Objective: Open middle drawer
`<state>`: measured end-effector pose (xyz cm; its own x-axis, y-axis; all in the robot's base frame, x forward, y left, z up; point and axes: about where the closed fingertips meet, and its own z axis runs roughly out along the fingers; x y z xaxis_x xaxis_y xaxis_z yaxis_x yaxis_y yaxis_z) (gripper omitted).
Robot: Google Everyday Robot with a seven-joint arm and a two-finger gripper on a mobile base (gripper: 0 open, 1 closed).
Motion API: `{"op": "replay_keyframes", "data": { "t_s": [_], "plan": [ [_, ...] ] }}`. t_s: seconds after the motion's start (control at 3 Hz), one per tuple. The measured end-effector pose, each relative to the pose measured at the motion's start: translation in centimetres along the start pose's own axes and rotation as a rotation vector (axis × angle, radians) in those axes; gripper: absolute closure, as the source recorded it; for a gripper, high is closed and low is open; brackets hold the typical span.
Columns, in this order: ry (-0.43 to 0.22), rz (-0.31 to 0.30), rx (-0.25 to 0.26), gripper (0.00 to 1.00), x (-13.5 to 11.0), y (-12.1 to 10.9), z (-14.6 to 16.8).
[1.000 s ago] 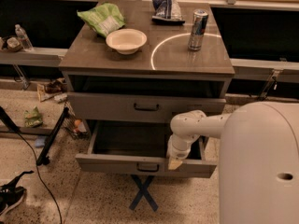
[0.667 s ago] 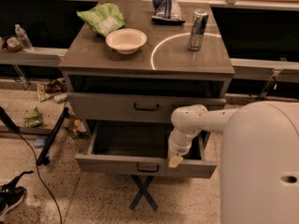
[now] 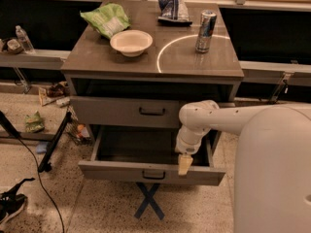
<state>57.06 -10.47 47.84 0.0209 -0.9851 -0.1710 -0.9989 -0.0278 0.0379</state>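
The middle drawer is a grey-brown flat front with a small dark loop handle. It sits pushed in under the cabinet top. Below it, the bottom drawer is pulled out, with its dark inside showing. My gripper hangs from the white arm and points down. Its tan tip is at the top edge of the bottom drawer's front panel, right of that drawer's handle. It is below and to the right of the middle drawer's handle and does not touch it.
On the cabinet top are a white bowl, a green bag, a blue bag and a can. A blue X marks the floor in front. Cables and a black stand lie on the left. My white body fills the right.
The arm's wrist joint has risen slightly. The gripper stays at the bottom drawer's front edge. Both drawers look unchanged.
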Motion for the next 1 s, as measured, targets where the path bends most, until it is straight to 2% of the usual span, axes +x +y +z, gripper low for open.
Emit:
{"op": "replay_keyframes", "data": {
  "t_s": [0.33,0.67,1.0],
  "plan": [
    [0.013,0.026,0.053,0.12,0.2,0.2,-1.8],
    [0.018,0.047,0.088,0.35,0.5,1.1,-3.0],
    [0.021,0.058,0.116,0.66,0.6,2.1,-3.9]
  ]
}}
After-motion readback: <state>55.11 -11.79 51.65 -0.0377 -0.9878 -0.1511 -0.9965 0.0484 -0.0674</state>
